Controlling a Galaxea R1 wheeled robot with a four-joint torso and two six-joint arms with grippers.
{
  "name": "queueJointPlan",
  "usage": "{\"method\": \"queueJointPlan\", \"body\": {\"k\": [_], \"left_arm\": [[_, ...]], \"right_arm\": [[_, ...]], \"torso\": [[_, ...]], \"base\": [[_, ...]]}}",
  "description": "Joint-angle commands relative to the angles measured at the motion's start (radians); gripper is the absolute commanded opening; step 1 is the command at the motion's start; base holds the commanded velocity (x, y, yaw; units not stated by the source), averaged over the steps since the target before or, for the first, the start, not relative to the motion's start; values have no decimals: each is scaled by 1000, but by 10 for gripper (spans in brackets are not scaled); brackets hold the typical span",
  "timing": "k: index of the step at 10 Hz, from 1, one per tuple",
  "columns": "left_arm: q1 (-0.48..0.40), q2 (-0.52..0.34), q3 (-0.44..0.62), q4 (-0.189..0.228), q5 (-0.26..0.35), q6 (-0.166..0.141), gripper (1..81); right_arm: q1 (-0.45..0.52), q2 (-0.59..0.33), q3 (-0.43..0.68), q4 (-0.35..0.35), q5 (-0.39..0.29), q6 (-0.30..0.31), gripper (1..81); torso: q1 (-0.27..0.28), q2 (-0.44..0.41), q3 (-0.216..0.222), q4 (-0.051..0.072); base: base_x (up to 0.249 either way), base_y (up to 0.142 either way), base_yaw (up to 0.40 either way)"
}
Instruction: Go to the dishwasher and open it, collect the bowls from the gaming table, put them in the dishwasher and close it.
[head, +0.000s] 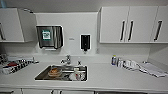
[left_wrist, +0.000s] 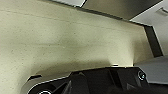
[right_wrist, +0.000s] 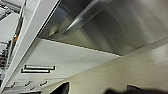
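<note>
Dishwasher (right_wrist: 130, 27) steel front and bar handle near right wrist, tool states impossible to tell, sink (head: 61, 73) ahead.

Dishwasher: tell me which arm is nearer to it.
Right. The right arm's wrist camera sits close against the steel-grey front of the dishwasher, near its bar handle. The left arm's wrist camera faces the beige floor, so that arm seems farther off.
</note>
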Motion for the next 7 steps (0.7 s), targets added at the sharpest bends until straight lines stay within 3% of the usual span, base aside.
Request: {"method": "queueJointPlan", "body": {"k": [1, 4, 7], "left_arm": [[-70, -18, 11, -6, 39, -2, 811], [-70, -16, 8, -6, 39, -2, 811], [-70, -4, 8, 0, 39, -1, 811]], "right_arm": [[198, 48, -176, 93, -131, 30, 811], [208, 122, -324, 99, -186, 30, 811], [224, 108, -319, 97, -187, 33, 811]], "torso": [[0, 0, 0, 0], [0, 0, 0, 0], [0, 0, 0, 0]], "base": [[0, 0, 0], [0, 0, 0], [0, 0, 0]]}}
